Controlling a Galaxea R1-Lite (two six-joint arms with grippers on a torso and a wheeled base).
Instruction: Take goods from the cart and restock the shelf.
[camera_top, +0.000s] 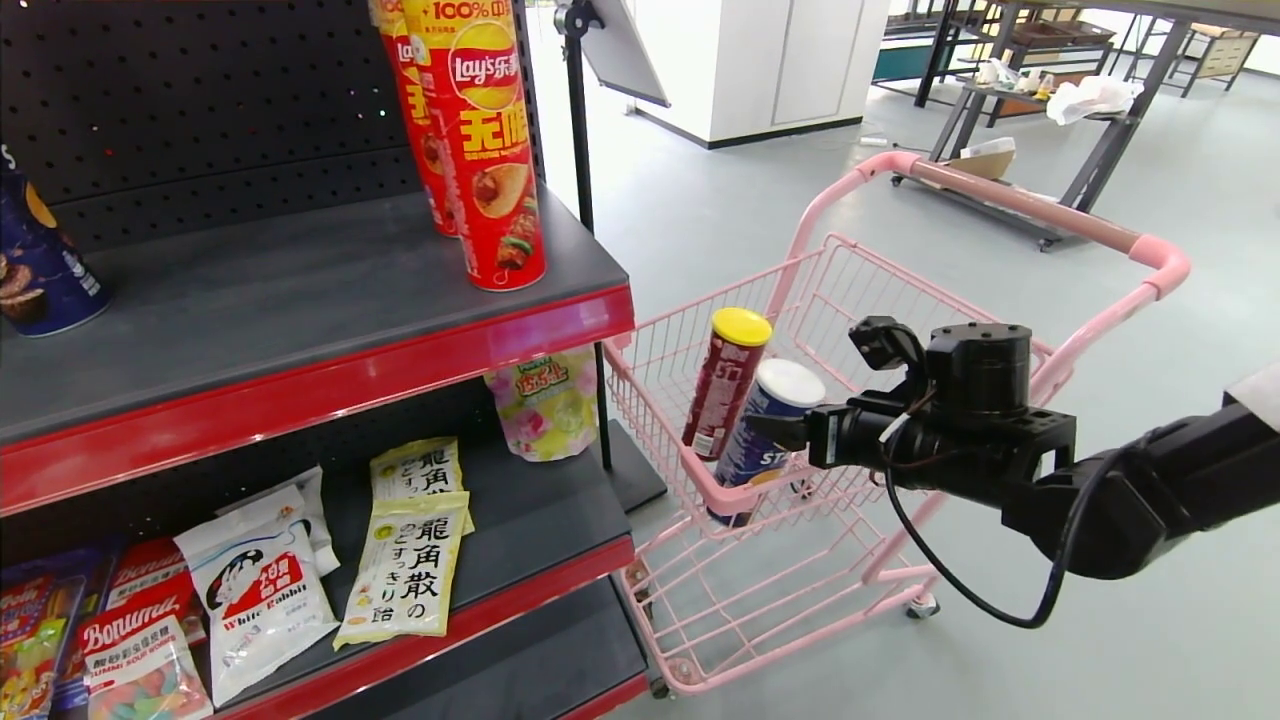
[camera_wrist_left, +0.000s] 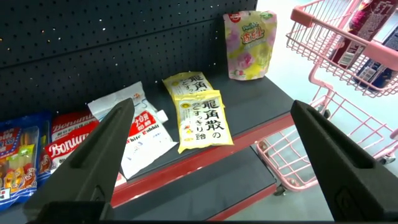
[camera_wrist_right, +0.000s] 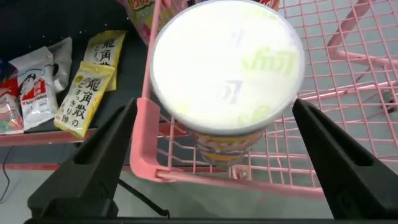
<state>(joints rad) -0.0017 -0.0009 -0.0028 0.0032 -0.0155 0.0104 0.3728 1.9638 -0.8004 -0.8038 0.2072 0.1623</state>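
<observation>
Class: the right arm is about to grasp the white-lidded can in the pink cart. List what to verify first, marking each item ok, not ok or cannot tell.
1. Is the right gripper open: ok.
2. Is the white-lidded can centred between its fingers: ok.
3. Are the fingers far enough along the can's body: cannot tell.
4. Is there room around it: not ok, the yellow-lidded can leans close beside.
5. Is there bare space on the upper shelf beside the red cans: ok.
6. Is the left gripper away from the cart: ok.
</observation>
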